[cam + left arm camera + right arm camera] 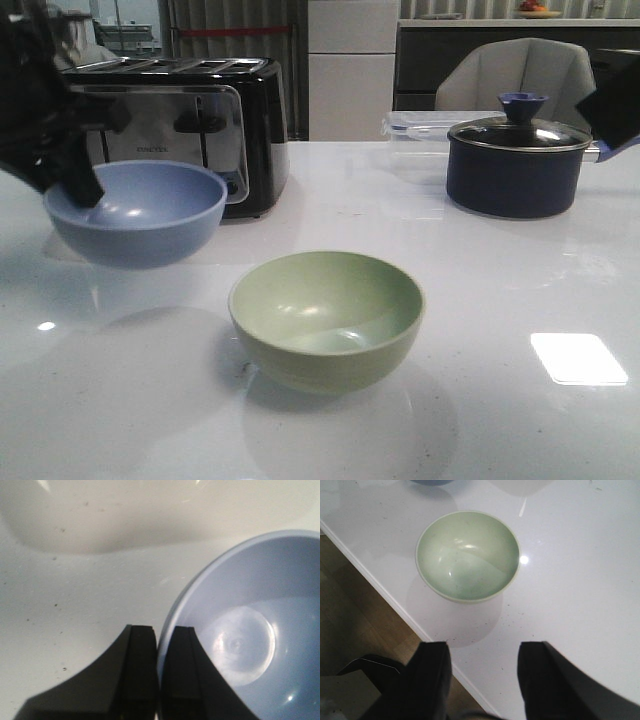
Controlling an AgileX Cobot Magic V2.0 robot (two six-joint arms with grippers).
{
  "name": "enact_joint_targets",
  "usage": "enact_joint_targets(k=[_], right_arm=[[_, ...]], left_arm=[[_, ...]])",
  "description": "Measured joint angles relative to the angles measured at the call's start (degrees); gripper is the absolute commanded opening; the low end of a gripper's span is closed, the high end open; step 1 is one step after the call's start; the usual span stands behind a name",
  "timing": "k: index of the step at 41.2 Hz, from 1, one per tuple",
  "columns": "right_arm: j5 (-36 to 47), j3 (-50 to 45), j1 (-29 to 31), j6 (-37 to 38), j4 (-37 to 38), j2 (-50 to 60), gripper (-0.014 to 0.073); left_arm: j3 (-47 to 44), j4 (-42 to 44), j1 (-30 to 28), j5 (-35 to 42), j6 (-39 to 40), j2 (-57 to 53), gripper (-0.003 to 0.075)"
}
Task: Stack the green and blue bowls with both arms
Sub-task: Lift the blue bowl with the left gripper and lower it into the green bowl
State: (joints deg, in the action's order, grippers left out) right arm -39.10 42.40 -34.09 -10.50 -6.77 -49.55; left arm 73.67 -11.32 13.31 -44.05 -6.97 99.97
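While the white glossy desk (480, 300) fills most of the front view, the left claw (85, 190) pinches the near-left rim of the blue bowl (140, 212), which hangs just above the surface at the left with its shadow below. Near the middle the green bowl (326, 318) sits upright on the desk, apart from the blue one. Behind stand a black and chrome toaster (185, 125), a dark navy pot (517, 165) with a glass lid, and a clear container (420, 128); farther back are a grey chair (520, 75) and a counter.

From the left wrist, the left claw (159, 670) is pressed on the rim of the blue bowl (250, 630), one finger (185, 675) inside, over speckled white desk (75, 595).

From the right wrist, the right claw (482, 680) is spread wide and holds nothing; the green bowl (468, 555) rests on the desk (570, 580) near its edge, wooden floor (360, 605) beyond.
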Motion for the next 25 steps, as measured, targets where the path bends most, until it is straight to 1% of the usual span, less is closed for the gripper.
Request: enact_joint_targets(k=[4, 10, 18, 25], right_arm=[[0.0, 0.0, 0.0, 0.0, 0.0, 0.0, 0.0434], [0.0, 0.0, 0.0, 0.0, 0.0, 0.0, 0.0434], [0.0, 0.0, 0.0, 0.0, 0.0, 0.0, 0.0434], [0.0, 0.0, 0.0, 0.0, 0.0, 0.0, 0.0434]], left_arm=[[1.92, -4.74, 2.53, -2.63, -2.72, -3.02, 0.0096], [4.92, -9.1, 7.97, -5.59, -3.62, -4.18, 0.0096], [5.64, -10.15, 16.63, -5.17, -4.51, -3.91, 0.0096], [5.67, -10.15, 20.24, -4.11, -4.78, -1.43, 0.0096]])
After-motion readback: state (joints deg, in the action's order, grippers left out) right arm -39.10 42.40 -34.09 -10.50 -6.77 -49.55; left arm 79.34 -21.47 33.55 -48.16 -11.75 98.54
